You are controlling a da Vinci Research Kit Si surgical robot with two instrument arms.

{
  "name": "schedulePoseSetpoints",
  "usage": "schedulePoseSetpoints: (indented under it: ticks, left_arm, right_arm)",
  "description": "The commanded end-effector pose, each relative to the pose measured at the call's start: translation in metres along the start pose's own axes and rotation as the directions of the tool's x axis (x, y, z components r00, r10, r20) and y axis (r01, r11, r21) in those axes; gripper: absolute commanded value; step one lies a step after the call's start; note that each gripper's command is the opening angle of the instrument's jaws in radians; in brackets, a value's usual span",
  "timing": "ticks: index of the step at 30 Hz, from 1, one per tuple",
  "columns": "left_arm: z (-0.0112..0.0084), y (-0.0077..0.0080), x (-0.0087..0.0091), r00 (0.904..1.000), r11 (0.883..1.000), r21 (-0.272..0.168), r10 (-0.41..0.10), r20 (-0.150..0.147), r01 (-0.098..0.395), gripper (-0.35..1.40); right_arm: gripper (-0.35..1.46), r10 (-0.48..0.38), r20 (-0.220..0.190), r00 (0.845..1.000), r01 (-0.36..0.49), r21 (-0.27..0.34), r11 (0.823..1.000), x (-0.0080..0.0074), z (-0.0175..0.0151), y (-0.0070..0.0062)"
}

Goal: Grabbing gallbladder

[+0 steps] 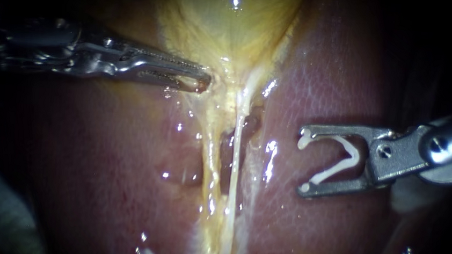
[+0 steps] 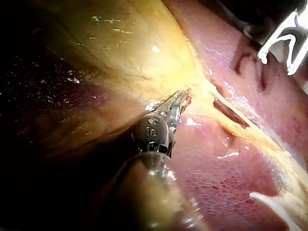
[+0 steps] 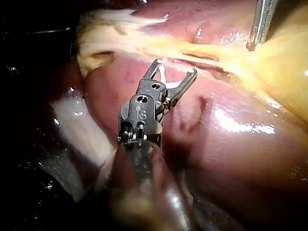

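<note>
The gallbladder [image 1: 228, 25] is clamped at its edge by the left instrument [image 1: 207, 81] claw. 1 white clip [image 1: 341, 166] is held in the right instrument [image 1: 303, 165] claw, spread wide above the liver [image 1: 321, 86].

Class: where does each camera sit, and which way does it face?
Endoscope: near the tissue, facing gallbladder and liver; left instrument and right instrument, carrying a clip, both show.
Left wrist: on the left arm, looking along its shaft at the gallbladder.
Right wrist: on the right arm, looking along its shaft over liver.
Shared: each wrist view also shows the other instrument.
</note>
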Motion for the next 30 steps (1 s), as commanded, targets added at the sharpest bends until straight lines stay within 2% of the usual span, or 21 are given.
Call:
schedulePoseSetpoints:
  ticks: [1, 6, 11, 16, 23, 30]
  left_arm:
    - [-0.0001, 0.0001, 0.0, 1.0, 1.0, -0.002, -0.006, 0.0, 0.006, -0.35]
    - [-0.0013, 0.0005, 0.0004, 1.0, 1.0, -0.008, -0.008, 0.003, 0.008, -0.35]
    - [-0.004, 0.0008, 0.0014, 0.9998, 1.0, -0.013, -0.02, 0.005, 0.02, -0.35]
    - [-0.007, 0.0014, 0.0025, 0.9991, 0.999, -0.017, -0.031, -0.029, 0.03, -0.35]
    - [-0.0098, 0.0017, 0.0038, 0.9964, 0.999, -0.019, -0.047, -0.07, 0.046, -0.35]
    - [-0.0115, 0.0019, 0.0043, 0.995, 0.998, -0.018, -0.057, -0.081, 0.056, -0.35]
  right_arm:
    - [0.5, 0.0, 0.0, 1.0, 0.0, 0.0, 1.0, 0.0, 0.0, 0.0]
    - [0.5, 0.0, 0.0, 1.0, 0.0, 0.0, 1.0, 0.0, 0.0, 0.0]
    - [0.5, 0.0, 0.0, 1.0, 0.0, 0.0, 1.0, 0.0, 0.0, 0.0]
    - [0.5, 0.0, 0.0, 1.0, 0.0, 0.0, 1.0, 0.0, 0.0, 0.0]
    - [0.5, 0.0, 0.0, 1.0, 0.0, 0.0, 1.0, 0.0, 0.0, 0.0]
    - [0.5, 0.0, 0.0, 1.0, 0.0, 0.0, 1.0, 0.0, 0.0, 0.0]
